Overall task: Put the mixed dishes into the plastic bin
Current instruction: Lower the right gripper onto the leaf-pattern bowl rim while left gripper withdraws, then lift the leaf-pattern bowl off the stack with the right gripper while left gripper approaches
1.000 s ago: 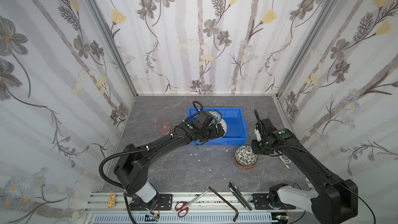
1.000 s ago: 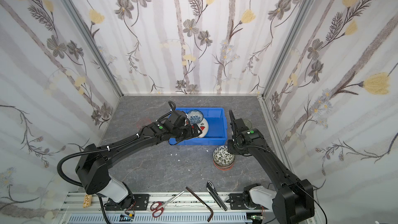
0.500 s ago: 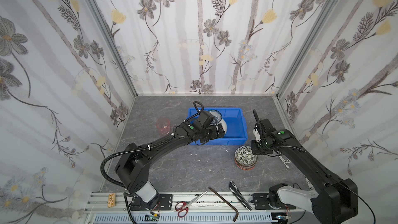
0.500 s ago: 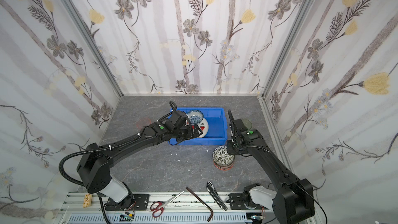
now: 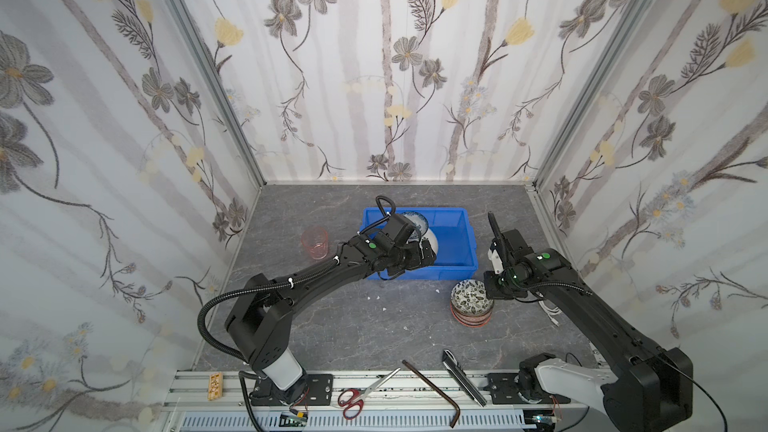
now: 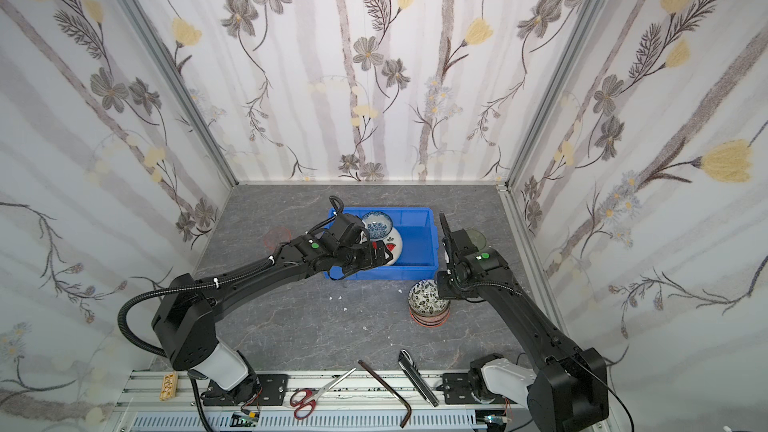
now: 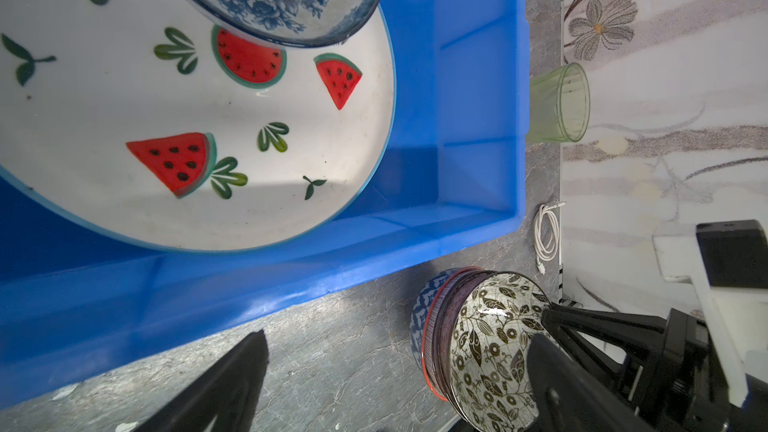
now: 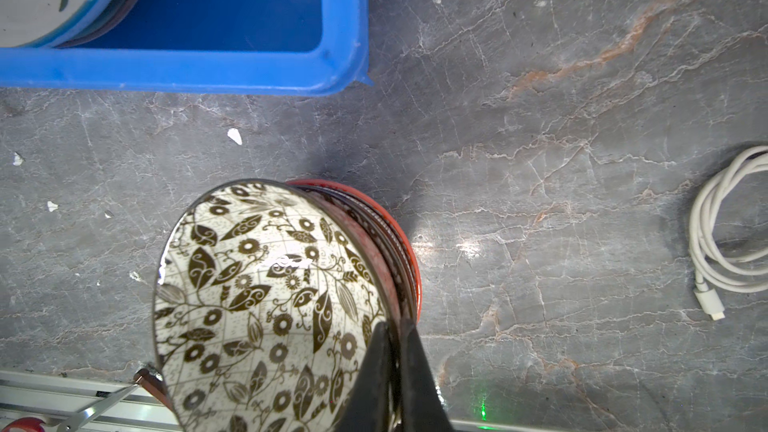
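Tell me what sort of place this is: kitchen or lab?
Likely a robot data-collection cell, not a kitchen: flowered wallpaper panels in aluminium frames box in a grey marble-look tabletop, and two black robot arms are mounted on a slotted aluminium rail.

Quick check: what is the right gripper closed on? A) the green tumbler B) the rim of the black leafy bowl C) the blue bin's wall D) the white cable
B: in the right wrist view the right gripper pinches the rim of the black leafy bowl, one finger inside, one outside.
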Controlling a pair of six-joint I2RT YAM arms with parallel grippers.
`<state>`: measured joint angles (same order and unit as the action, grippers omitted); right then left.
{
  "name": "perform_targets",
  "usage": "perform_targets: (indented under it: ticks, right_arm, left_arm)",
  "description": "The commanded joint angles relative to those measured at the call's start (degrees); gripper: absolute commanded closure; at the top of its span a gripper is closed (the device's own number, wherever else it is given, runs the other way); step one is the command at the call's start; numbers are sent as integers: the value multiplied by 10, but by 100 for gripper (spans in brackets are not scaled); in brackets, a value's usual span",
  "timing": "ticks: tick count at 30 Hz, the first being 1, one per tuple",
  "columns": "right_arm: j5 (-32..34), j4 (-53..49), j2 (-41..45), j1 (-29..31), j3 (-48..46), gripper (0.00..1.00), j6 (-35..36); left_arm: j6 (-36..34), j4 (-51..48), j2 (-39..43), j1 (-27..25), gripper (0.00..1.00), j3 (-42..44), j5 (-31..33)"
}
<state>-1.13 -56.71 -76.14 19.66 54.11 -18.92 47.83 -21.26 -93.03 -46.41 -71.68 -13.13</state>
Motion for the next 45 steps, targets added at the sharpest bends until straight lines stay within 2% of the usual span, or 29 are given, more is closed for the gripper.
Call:
perform_targets:
  ticks: [1,13,28,45]
  right_arm:
    - [11,9,4,1,8,92,4]
    - [-2,10,17,2,2,95,7]
    - [-42,13,31,1,7,99,5]
    - [-70,7,38,-1,34,100,3]
  left_arm:
    - [2,11,-2,-1,0,-7,2]
    - [-2,11,-7,-13,0,-3,-8]
    - [-53,10,-5,-74,2,5,-35]
    - [-51,10,-54,-111,16,-21,-53]
